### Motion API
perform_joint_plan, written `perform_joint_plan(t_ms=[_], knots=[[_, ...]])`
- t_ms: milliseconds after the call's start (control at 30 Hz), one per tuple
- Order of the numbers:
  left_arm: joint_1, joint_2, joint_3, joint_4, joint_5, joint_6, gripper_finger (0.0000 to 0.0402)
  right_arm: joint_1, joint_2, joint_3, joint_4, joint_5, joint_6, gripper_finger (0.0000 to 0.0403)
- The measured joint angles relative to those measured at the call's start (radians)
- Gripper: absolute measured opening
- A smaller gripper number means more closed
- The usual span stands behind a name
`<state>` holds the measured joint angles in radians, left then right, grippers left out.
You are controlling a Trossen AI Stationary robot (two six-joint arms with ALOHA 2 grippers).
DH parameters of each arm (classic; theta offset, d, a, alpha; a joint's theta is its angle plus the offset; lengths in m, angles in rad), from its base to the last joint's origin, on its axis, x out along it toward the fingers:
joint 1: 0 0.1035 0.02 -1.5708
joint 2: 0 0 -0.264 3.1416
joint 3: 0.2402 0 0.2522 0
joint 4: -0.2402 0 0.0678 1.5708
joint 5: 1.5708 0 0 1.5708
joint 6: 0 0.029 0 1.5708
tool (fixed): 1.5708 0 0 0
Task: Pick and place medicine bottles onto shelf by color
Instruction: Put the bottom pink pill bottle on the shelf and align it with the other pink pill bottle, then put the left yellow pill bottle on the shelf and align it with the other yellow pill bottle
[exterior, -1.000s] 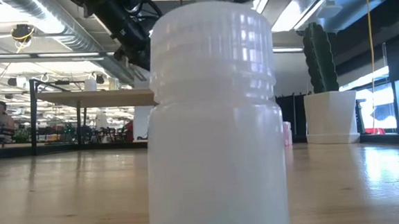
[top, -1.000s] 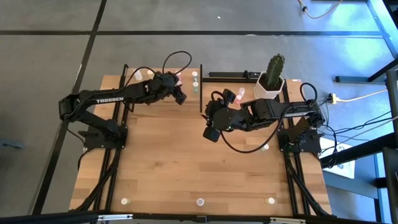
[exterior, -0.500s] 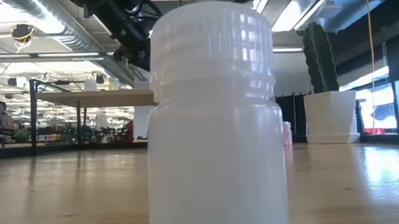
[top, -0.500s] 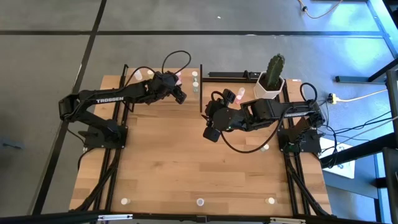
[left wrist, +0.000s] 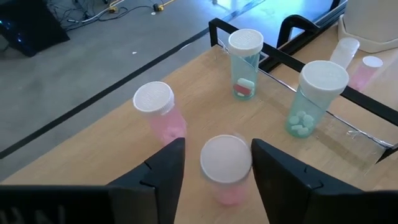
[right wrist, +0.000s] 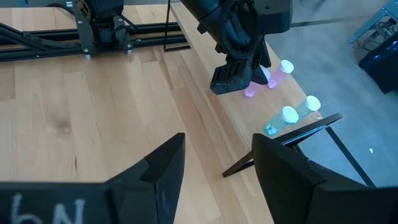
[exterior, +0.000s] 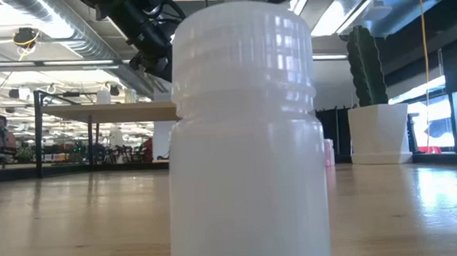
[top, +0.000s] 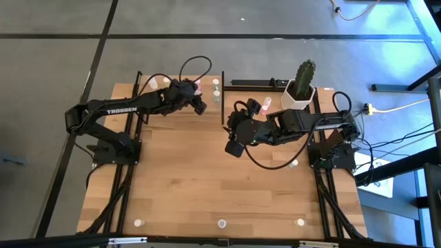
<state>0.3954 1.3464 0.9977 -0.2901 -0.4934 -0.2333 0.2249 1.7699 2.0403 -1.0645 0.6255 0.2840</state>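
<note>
On the shelf (left wrist: 112,143) at the table's far left stand two pink medicine bottles (left wrist: 158,112) and two pale green ones (left wrist: 244,62), all upright with white caps. My left gripper (left wrist: 217,171) hangs over the shelf (top: 213,110), open, its fingers on either side of the nearer pink bottle (left wrist: 226,165). My right gripper (right wrist: 217,180) waits open above the table's middle (top: 233,146) with nothing between its fingers. A white bottle (exterior: 245,135) stands close before the low view. My left gripper comes slanting down from the near side, and its fingers flank the white cap (left wrist: 226,155) of the pink bottle, which stands upright on the shelf. A gap shows at one finger (left wrist: 174,168). Whether the other finger (left wrist: 264,168) touches the cap, I cannot tell.
A white pot with a cactus (top: 302,86) stands at the far right. Two more pink bottles (left wrist: 364,68) stand on the table beyond the shelf's black frame. Three small bottles (top: 222,223) line the near edge, and one (top: 294,163) stands by the right arm's base.
</note>
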Motion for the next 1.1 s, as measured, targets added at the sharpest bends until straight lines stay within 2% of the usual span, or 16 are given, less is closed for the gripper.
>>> perform_joint_plan(t_ms=[167, 733, 900, 1100], knots=[[0.000, 0.000, 0.000, 0.000, -0.021, 0.020, 0.0193, 0.000, 0.000, 0.000, 0.000, 0.000, 0.000, 0.0188], [-0.024, -0.075, 0.000, 0.012, -0.031, 0.041, 0.0195, 0.000, 0.000, 0.000, 0.004, 0.000, 0.000, 0.0188], [-0.092, -0.132, 0.000, -0.007, -0.034, 0.095, 0.0195, 0.000, 0.000, 0.000, 0.005, 0.000, 0.000, 0.0188], [-0.228, -0.227, 0.001, -0.065, -0.027, 0.139, 0.0195, 0.000, 0.000, 0.000, 0.007, 0.000, 0.000, 0.0188]])
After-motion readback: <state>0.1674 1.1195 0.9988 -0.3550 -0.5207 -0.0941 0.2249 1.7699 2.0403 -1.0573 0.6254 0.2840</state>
